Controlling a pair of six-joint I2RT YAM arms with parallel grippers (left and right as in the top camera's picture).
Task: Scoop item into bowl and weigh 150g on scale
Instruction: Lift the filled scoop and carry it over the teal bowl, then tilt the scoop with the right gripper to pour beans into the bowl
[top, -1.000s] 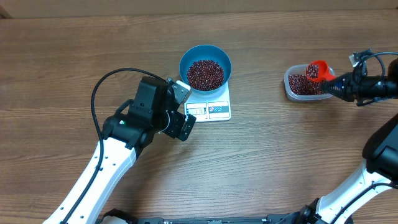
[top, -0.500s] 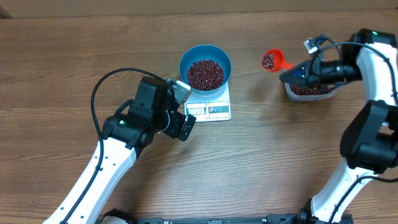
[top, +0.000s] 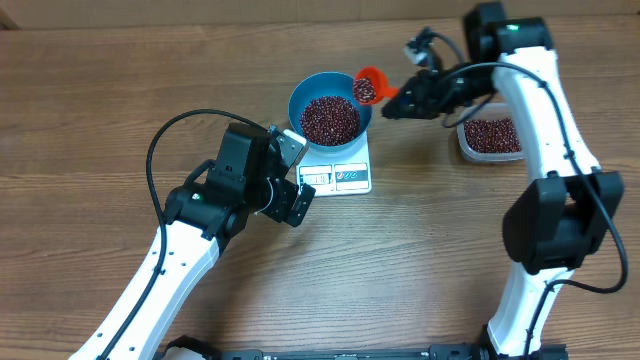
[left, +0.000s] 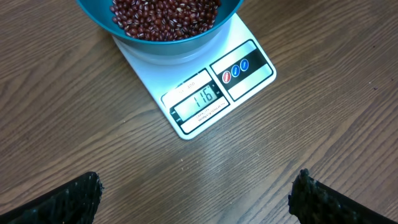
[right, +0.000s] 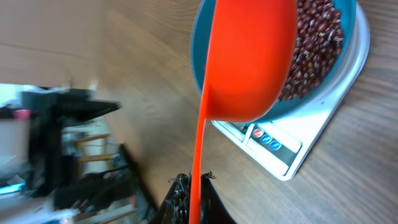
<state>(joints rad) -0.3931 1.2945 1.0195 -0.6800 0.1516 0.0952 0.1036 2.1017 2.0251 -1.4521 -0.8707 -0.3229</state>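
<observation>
Brown wood-grain table (top: 90, 80) under even light

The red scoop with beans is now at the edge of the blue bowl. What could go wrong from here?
1. The red scoop hangs at the blue bowl's right rim; tipped here, some beans may fall on the white scale or the table.
2. The display shows 116, so dumping the whole scoop at once might overshoot 150.

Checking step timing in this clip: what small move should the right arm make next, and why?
Probably tip the scoop gently over the bowl: the right gripper holds it loaded at the rim, and the scale shows 116, short of 150.
</observation>
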